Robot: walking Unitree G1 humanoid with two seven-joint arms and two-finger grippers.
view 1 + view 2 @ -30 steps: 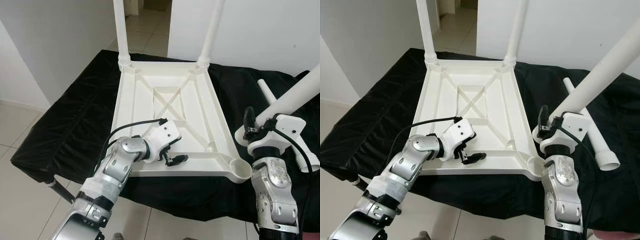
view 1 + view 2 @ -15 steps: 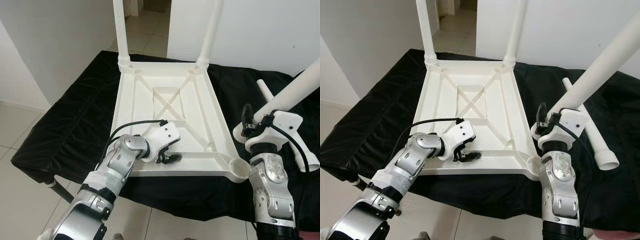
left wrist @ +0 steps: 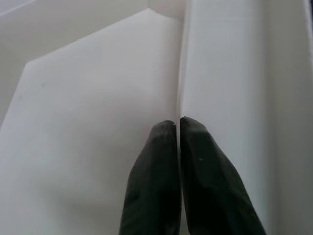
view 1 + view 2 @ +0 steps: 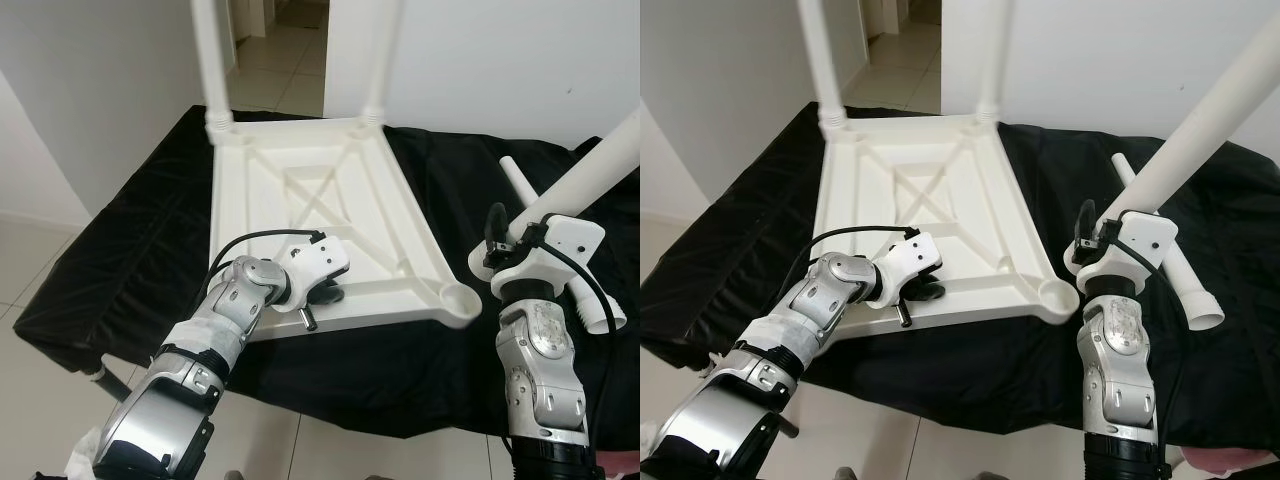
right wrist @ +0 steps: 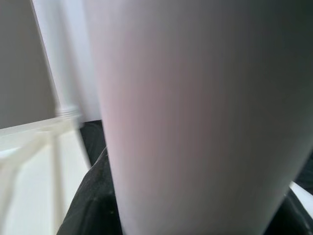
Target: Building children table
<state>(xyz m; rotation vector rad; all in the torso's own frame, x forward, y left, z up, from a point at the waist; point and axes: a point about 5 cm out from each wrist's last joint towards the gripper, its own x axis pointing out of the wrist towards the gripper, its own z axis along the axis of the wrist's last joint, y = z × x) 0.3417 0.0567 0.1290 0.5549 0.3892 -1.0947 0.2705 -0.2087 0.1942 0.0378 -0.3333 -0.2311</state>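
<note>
White ribbed plastic tabletop [image 4: 320, 215] lies upturned — left end effector [image 3: 177, 128] is closed at one of its ribs; right end effector [image 4: 1087, 243] grips a smooth leg [image 4: 1200, 120].

A black cloth [image 4: 130, 260] drapes over the work table, hanging in folds at its edges. Beige floor tiles [image 4: 40, 250] lie below, white walls [image 4: 100, 90] stand behind, and an open doorway [image 4: 280, 40] is between them.

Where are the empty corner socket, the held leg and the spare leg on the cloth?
empty corner socket [image 4: 461, 297], left eye view, on its round rim.
held leg [image 4: 1205, 118], right eye view, mid shaft above the right end effector.
spare leg [image 4: 1191, 290], right eye view, on the tube near its open end.
</note>
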